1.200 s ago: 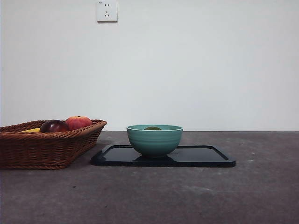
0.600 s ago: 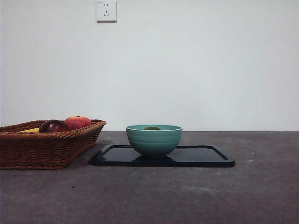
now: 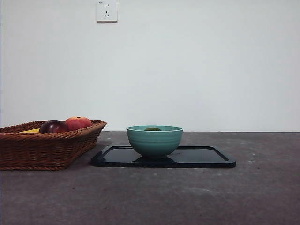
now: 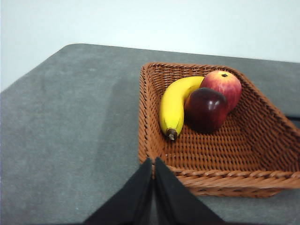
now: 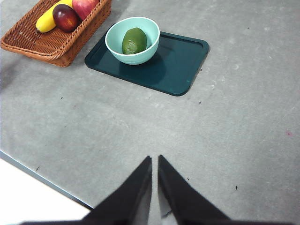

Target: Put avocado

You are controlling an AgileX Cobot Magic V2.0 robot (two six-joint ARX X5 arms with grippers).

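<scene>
The dark-green avocado lies inside the teal bowl. In the front view only its top shows above the bowl's rim. The bowl stands on the left part of the dark tray, which also shows in the right wrist view. My left gripper is shut and empty, above the near rim of the wicker basket. My right gripper is shut and empty, high above the table, well back from the tray.
The wicker basket stands left of the tray and holds a banana, a dark maroon fruit and a red-orange fruit. The table edge runs near the right gripper. A wall socket is on the wall.
</scene>
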